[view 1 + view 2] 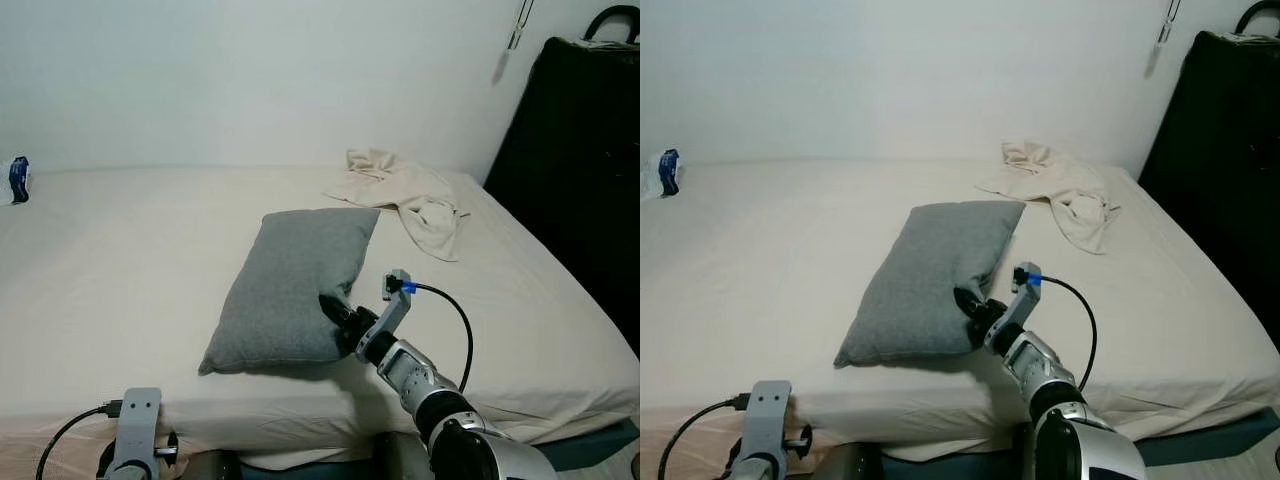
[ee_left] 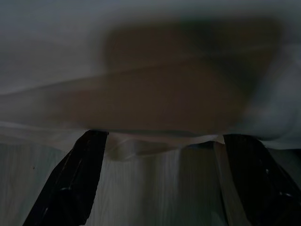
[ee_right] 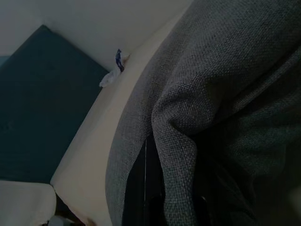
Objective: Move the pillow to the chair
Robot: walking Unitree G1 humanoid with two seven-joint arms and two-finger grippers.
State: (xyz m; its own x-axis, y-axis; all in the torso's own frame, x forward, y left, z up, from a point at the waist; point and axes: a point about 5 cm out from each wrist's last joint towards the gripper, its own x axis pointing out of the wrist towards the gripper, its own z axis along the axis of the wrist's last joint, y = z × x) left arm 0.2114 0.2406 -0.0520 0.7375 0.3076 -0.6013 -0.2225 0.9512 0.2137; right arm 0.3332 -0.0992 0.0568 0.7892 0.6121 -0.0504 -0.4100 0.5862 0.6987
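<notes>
From the left eye view, the grey pillow (image 1: 290, 290) is lying flat on the bed (image 1: 120, 270), with one short end close to the front edge, and the right gripper (image 1: 333, 311) has reached over that edge and dug into the pillow's near right side, so this looks like the grab step, pillow not lifted yet. A crumpled beige cloth (image 1: 410, 200) sits well behind it toward the wall, and there's a black upright thing (image 1: 580, 180) off to the right, hard to say if that's the chair or not. Right eye view shows the same deal: the black fingers are pressed into the fabric at the pillow's edge, and the left arm's wrist (image 1: 765, 425) hangs low below the mattress, idle. Left wrist view is dim and blurry, but its two fingers (image 2: 75, 179) sit wide apart with mostly wood floor below the sheet's edge between them, so the left gripper is open and holding nothing. Right wrist view is basically a close-up of grey weave, with a fold of pillow bunched up around one dark finger (image 3: 141, 188), so it reads as pinched onto the pillow. Next move probably calls for a clean lift without the fabric slipping, then a turn to find the chair, since a floppy pillow held by one corner could sag and drag on the sheet.
</notes>
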